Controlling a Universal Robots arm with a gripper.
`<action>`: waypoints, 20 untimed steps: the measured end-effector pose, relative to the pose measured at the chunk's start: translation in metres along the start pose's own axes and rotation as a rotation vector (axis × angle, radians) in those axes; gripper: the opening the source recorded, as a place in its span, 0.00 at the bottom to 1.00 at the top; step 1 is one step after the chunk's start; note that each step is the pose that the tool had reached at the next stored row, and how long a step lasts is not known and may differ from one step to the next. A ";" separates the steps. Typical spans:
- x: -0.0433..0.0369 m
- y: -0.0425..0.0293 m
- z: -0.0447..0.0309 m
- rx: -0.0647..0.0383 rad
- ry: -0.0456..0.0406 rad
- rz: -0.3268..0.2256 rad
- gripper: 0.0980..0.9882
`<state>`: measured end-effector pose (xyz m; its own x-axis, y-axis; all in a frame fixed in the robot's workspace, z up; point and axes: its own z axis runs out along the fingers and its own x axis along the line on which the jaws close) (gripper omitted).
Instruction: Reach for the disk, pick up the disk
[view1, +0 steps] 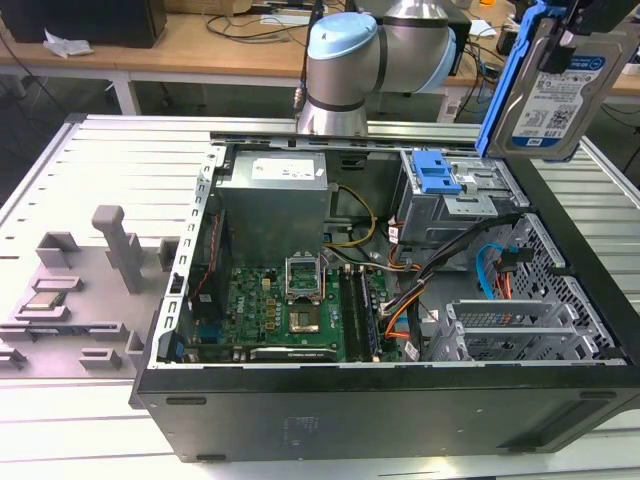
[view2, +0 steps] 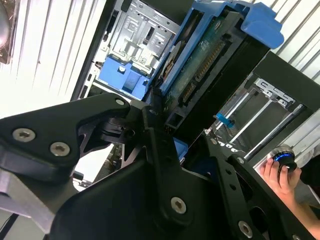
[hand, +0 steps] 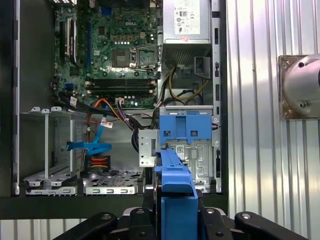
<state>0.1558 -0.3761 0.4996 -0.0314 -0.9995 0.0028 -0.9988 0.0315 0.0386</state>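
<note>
Open computer case (view1: 560, 330) lying on a slatted metal tabletop (view1: 100, 160), with the arm (view1: 345, 60) bent over its far side. The pincer (hand: 175, 206) is closed on the disk (view1: 555, 100): in the first wrist view the blue bracket edge of the disk (hand: 172, 172) sits directly between the two black fingers (hand: 148, 202), so the two are in contact, with no gap to cross. In the exterior view the disk hangs in the air at the exterior view's right, above the far corner of the case. It stands on end, with its long axis near upright and slightly tilted, and its label faces the camera.

Just below it is the grey drive bay (view1: 455, 195) with its blue latch (view1: 435, 172); disk and bay are apart. Orange and blue cables (view1: 490, 270) run beside the bay. The motherboard (view1: 290, 310) and power supply (view1: 275, 195) lie well to the exterior view's left. A processor chip (view1: 42, 302) rests on a grey fixture outside the case. In the second wrist view a person's hand (view2: 280, 175) rests on a knob near the case, apart from the disk (view2: 210, 65).
</note>
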 end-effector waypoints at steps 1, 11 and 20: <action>0.0007 0.0000 0.0000 0.000 0.0001 0.000 0.30; 0.0128 -0.0004 0.0001 0.000 0.0001 0.000 0.30; 0.0229 -0.0007 0.0002 0.000 0.0000 0.000 0.30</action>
<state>0.1558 -0.3990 0.4994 -0.0314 -0.9995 0.0028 -0.9988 0.0315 0.0386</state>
